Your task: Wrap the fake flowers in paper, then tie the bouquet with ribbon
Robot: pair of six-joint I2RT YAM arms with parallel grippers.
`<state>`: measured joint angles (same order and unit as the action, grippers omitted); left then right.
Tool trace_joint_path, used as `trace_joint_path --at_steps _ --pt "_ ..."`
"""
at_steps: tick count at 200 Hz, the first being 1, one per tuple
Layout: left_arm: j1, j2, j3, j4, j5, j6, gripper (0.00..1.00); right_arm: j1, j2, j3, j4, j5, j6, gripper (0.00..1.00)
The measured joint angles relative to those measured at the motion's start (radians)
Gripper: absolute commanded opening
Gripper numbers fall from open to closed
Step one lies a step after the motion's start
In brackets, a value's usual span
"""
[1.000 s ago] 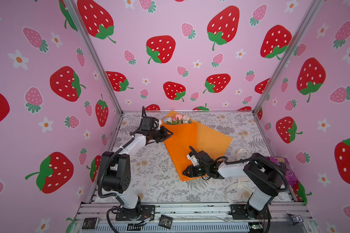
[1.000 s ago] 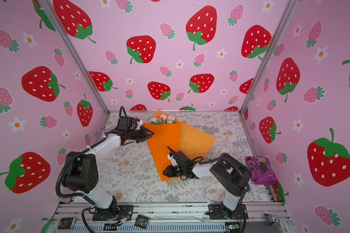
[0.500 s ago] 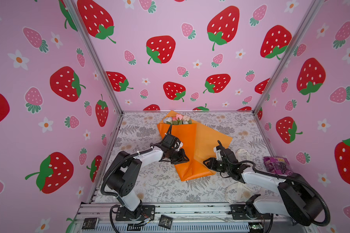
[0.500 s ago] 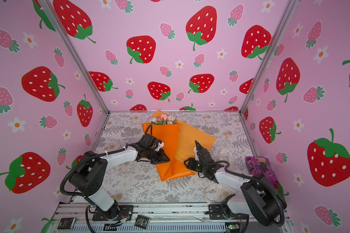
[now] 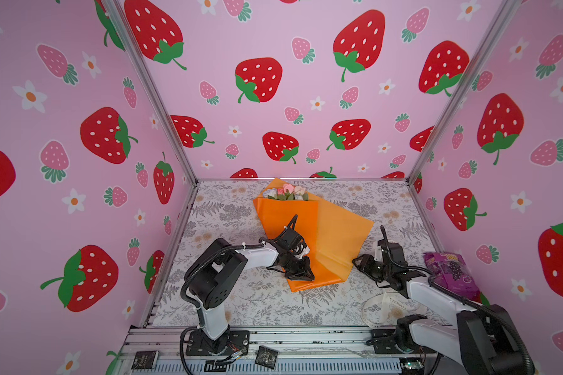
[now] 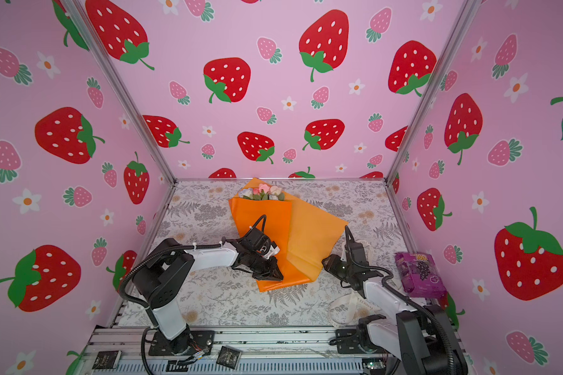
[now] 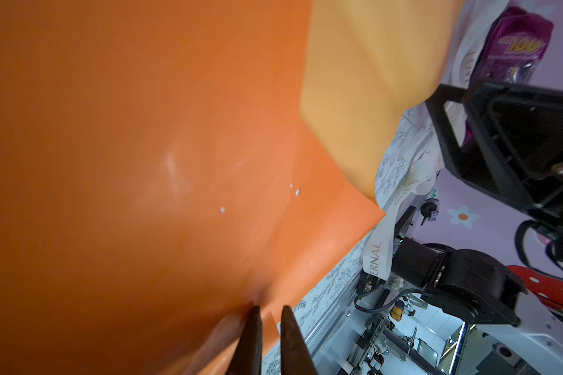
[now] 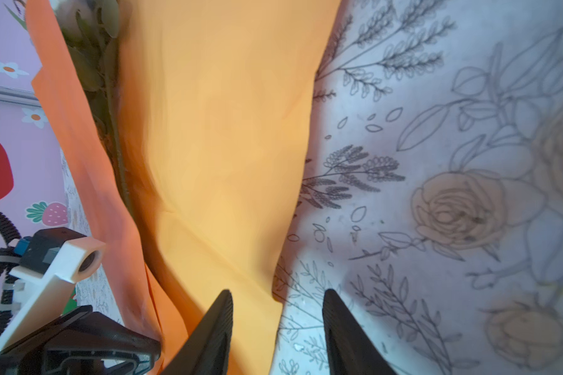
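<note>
bouquet (image 5: 288, 192) (image 6: 265, 192) lies mid-frame in both top views, blooms toward the back wall, stems inside the orange wrap (image 5: 335, 233) on the table (image 5: 228, 211). left gripper (image 5: 301, 276) at the wrap's lower tip: jaws narrow, clamped on the wrap, which puckers at its fingertips in the left wrist view. right gripper (image 5: 357, 261) at the wrap's lower-right edge: jaws apart, gripping nothing, one finger over wrap, one over table. ribbon (image 5: 382, 308) and purple bag (image 5: 449, 271) sit lower right.

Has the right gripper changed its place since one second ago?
Yes. The right gripper has moved rightward, off the near tip of the orange paper, toward the purple packet by the right wall.
</note>
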<state>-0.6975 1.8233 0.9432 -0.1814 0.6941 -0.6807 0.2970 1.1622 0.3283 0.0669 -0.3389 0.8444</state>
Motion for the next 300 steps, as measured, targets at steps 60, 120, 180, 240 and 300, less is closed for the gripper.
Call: trace_joint_path --at_steps 60,120,180,240,300 --pt "-0.017 0.048 0.015 0.026 0.014 0.004 0.13 -0.043 0.128 0.048 0.066 -0.09 -0.084 0.51" --pt "-0.021 0.05 0.015 0.031 0.012 0.012 0.12 -0.085 0.242 0.069 0.213 -0.145 -0.121 0.5" --pt "-0.021 0.05 0.015 0.032 0.013 0.023 0.12 -0.11 0.359 0.038 0.47 -0.233 -0.073 0.31" --pt "-0.021 0.063 0.015 0.054 0.022 0.02 0.12 -0.11 0.327 0.029 0.592 -0.265 -0.05 0.18" --pt "-0.021 0.063 0.015 0.058 0.022 0.013 0.12 -0.099 0.358 0.027 0.667 -0.269 -0.005 0.0"
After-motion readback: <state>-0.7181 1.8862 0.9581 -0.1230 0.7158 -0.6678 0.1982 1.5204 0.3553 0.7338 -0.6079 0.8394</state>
